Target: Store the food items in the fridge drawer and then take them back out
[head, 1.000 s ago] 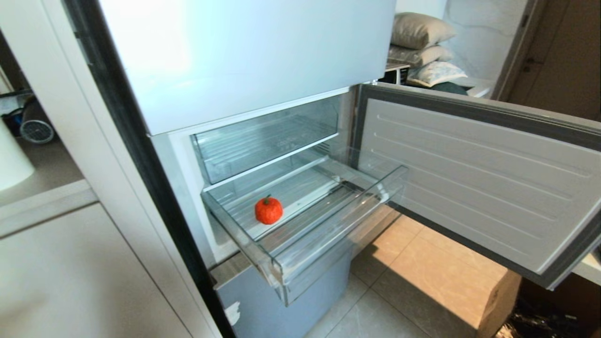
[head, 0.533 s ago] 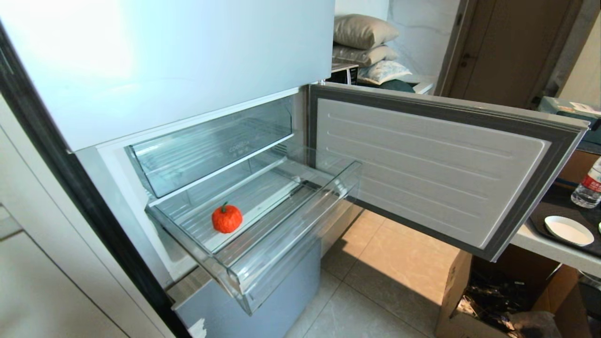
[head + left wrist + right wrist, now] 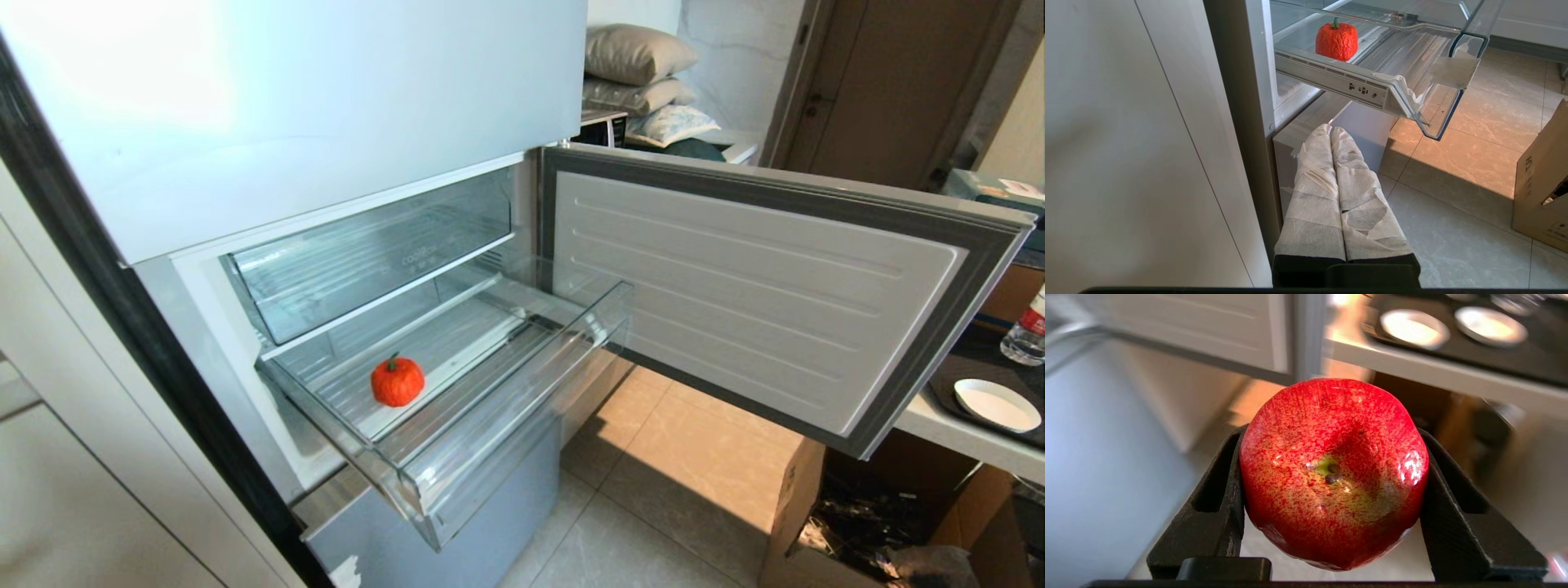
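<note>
Here, right gripper (image 3: 1331, 498) clamps glossy apple (image 3: 1333, 469)

Head view swung rightward since a second ago, with only a slight drift over the last half second; the things themselves have not moved.
- Fridge drawer (image 3: 457, 425): now sits further left in frame.
- Newly in view right of the open fridge door (image 3: 759, 302): white dish (image 3: 998, 405), water bottle (image 3: 1027, 328).
</note>
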Controlling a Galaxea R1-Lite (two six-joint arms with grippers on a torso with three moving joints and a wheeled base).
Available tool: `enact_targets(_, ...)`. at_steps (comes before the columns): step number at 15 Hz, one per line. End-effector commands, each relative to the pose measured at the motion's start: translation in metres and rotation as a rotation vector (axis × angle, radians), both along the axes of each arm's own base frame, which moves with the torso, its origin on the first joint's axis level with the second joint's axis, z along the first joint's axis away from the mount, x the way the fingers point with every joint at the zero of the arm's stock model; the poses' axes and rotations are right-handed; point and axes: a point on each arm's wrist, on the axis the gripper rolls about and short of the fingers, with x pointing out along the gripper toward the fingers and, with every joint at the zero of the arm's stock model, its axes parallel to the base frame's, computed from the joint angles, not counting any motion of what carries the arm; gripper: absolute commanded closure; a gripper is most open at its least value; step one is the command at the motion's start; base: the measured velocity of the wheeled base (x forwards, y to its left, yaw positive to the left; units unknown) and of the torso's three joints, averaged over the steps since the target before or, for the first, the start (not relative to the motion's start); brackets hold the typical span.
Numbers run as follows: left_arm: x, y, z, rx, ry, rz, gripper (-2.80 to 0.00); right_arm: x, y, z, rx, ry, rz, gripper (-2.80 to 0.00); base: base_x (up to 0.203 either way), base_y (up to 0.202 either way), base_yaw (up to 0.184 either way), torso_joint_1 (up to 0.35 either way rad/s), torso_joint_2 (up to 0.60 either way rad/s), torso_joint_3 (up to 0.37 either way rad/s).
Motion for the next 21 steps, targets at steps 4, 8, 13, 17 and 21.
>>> enact_targets(4, 0.0, 0.0, 0.0, 0.0, 0.0, 0.0, 0.0, 0.052, -0.052, 0.027, 0.16, 0.107, -0.276, 0.0, 0.0, 0.0, 0.0, 0.0, 0.0, 0.0)
enact_targets(8, 0.0, 0.0, 0.0, 0.0, 0.0, 0.0, 0.0, 0.083, -0.106, 0.04, 0.258, 0.134, -0.323, 0.0, 0.0, 0.0, 0.0, 0.0, 0.0, 0.0)
enact_targets(13, 0.0, 0.0, 0.0, 0.0, 0.0, 0.0, 0.0, 0.116, -0.169, 0.036, 0.287, 0.139, -0.371, 0.0, 0.0, 0.0, 0.0, 0.0, 0.0, 0.0)
enact_targets(17, 0.0, 0.0, 0.0, 0.0, 0.0, 0.0, 0.0, 0.141, -0.23, 0.033, 0.289, 0.128, -0.415, 0.0, 0.0, 0.0, 0.0, 0.0, 0.0, 0.0)
enact_targets(21, 0.0, 0.0, 0.0, 0.0, 0.0, 0.0, 0.0, 0.173, -0.284, 0.012, 0.296, 0.122, -0.415, 0.0, 0.0, 0.0, 0.0, 0.0, 0.0, 0.0)
